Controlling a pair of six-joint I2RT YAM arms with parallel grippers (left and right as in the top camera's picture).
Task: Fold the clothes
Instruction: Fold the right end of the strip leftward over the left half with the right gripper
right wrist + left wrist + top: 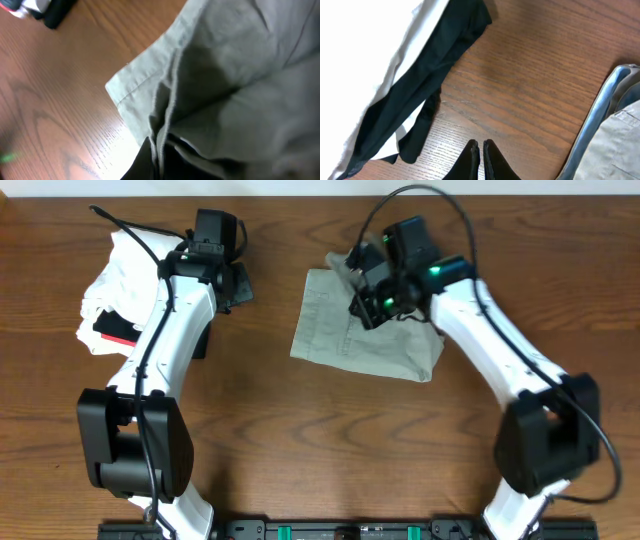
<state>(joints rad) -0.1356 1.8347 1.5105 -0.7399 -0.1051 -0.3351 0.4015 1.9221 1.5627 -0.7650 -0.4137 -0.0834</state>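
Khaki garment, partly folded, mid-table on the wood table; right gripper pinching its hemmed edge; left gripper fingers pressed together, empty, over bare wood; white-and-black clothes pile far left

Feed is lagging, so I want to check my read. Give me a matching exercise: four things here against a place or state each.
1 khaki cloth
2 white pile
3 left end effector
4 right end effector

A shut, empty
B centre of table
C gripping khaki cloth
D far left side

Pairs: 1-B; 2-D; 3-A; 4-C
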